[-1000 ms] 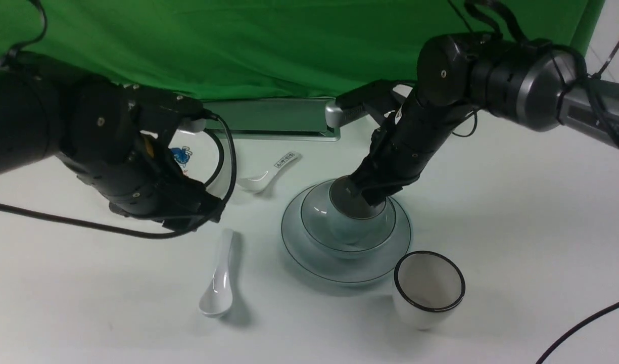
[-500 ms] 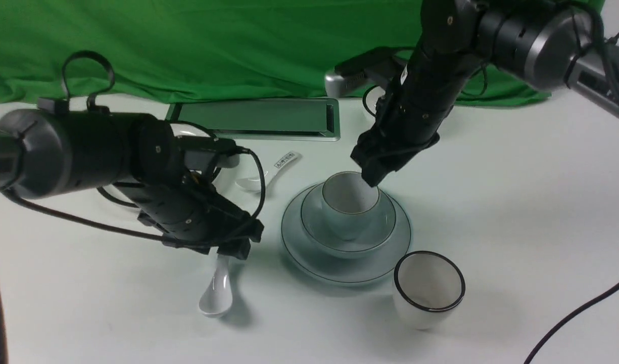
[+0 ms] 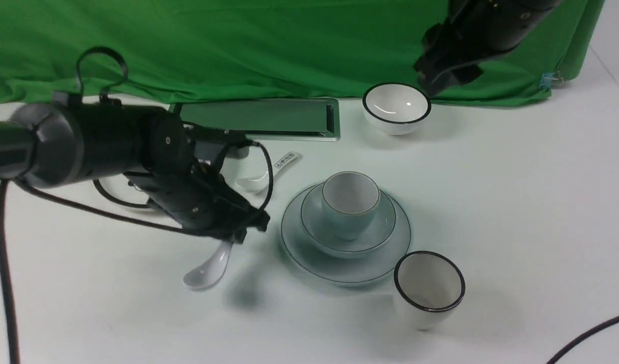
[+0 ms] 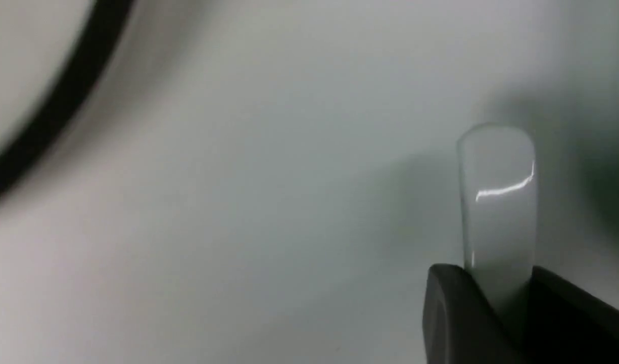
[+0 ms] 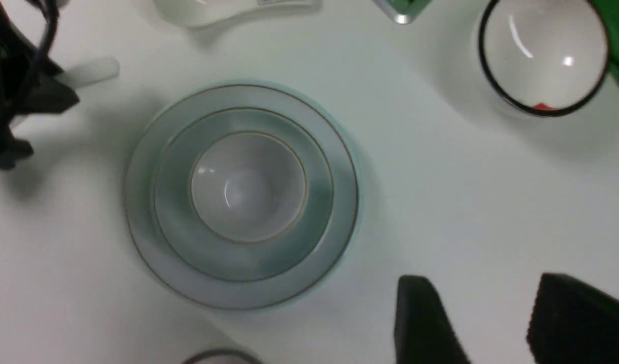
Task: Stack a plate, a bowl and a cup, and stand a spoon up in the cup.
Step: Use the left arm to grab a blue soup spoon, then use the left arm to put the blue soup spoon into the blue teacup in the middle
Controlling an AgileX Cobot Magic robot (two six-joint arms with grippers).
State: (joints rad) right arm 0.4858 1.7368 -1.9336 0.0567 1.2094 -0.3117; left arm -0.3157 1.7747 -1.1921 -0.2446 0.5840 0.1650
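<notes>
The plain plate (image 3: 339, 275) lies mid-table with the bowl (image 3: 377, 235) in it and the pale blue cup (image 3: 350, 202) upright in the bowl. They also show in the right wrist view: plate (image 5: 140, 227), bowl (image 5: 175, 217), cup (image 5: 248, 187). My left gripper (image 3: 234, 233) is shut on the handle of the plain white spoon (image 3: 205, 268), left of the plate. The handle is raised and the bowl end hangs low. The handle (image 4: 497, 202) sits between the fingers of the left gripper (image 4: 496, 283). My right gripper (image 3: 440, 83) is open and empty, high at the back right (image 5: 478, 293).
A black-rimmed white cup (image 3: 429, 288) stands just front-right of the plate. A black-rimmed white bowl (image 3: 396, 107) sits at the back. A labelled spoon (image 3: 269, 174) lies behind my left gripper. A silver panel (image 3: 258, 119) and green cloth close the back. A cable (image 3: 587, 333) crosses the front right.
My right gripper let go of the cup in the bowl and rose away to the back right. My left gripper came down, shut on the spoon handle and lifted it.
</notes>
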